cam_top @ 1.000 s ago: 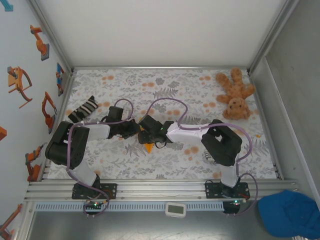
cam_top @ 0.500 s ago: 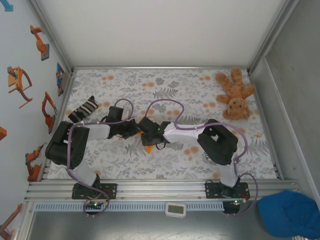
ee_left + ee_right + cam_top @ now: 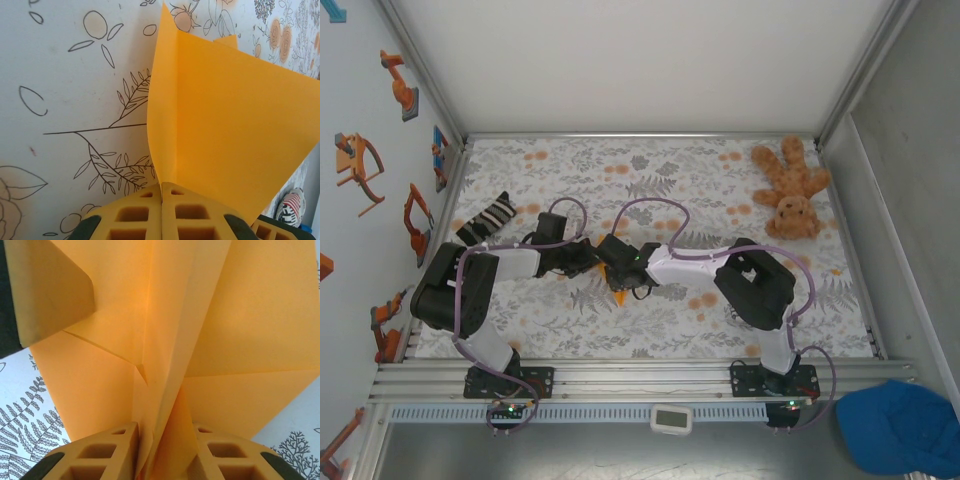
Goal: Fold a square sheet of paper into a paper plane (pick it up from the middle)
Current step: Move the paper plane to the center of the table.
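Floral-print table cover [image 3: 740, 190]: as before. Right arm [image 3: 755, 285]: elbow block sits further left than a second ago, wrist closer to the left arm [image 3: 470, 285], which keeps its pose. Paper sheet [image 3: 618, 296]: mid-table, held up between the two wrists; bright orange, matte, partly folded, with a sharp centre ridge, diagonal creases, one corner flap turned over and a point toward the near edge. Left gripper [image 3: 161, 196]: pads pressed together, pinching the sheet's edge. Right gripper [image 3: 164, 440]: fingers [image 3: 107, 450] straddle the folded ridge with a gap between them; cannot tell whether they pinch.
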### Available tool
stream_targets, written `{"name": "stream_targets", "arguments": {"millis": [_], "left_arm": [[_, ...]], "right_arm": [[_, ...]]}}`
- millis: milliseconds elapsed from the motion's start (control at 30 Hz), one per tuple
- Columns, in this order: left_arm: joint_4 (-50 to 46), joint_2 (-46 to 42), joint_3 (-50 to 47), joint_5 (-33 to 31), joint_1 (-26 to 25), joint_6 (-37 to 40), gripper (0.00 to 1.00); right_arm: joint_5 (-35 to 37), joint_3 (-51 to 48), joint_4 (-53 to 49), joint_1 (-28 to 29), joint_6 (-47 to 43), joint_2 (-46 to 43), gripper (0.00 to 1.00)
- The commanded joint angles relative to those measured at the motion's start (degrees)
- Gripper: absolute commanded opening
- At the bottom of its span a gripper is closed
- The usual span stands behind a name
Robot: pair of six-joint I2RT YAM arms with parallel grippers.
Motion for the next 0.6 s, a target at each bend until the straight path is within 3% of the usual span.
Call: {"name": "stream_targets", "arguments": {"millis": [0,200,333,400,567], "left_arm": [[-1.37,-1.07,1.03,0.75,-0.2,0.27,0.07],[-2.74,-3.68,1.3,-0.12,0.22,-0.39,0.16],[-5.88,-8.08,1.22,-3.41,1.67,-0.87,0.3],[-8.49,-10.28,1.22,-5.69,2.62,-0.78,0.41],[-13.66,-16.33,-0.06,-11.36,5.19,-0.86,0.58]], "right_arm": [[1.26,1.87,-0.87,0.34,2.07,1.3,0.27],[3.75,2.07,-2.15,0.38,2.08,0.11,0.12],[7.87,2.68,-5.13,0.04,1.35,-1.5,0.06],[9.57,2.68,-6.23,-0.76,0.81,-2.47,0.05],[10.18,2.29,-6.84,-4.91,-1.17,-3.7,0.02]]}}
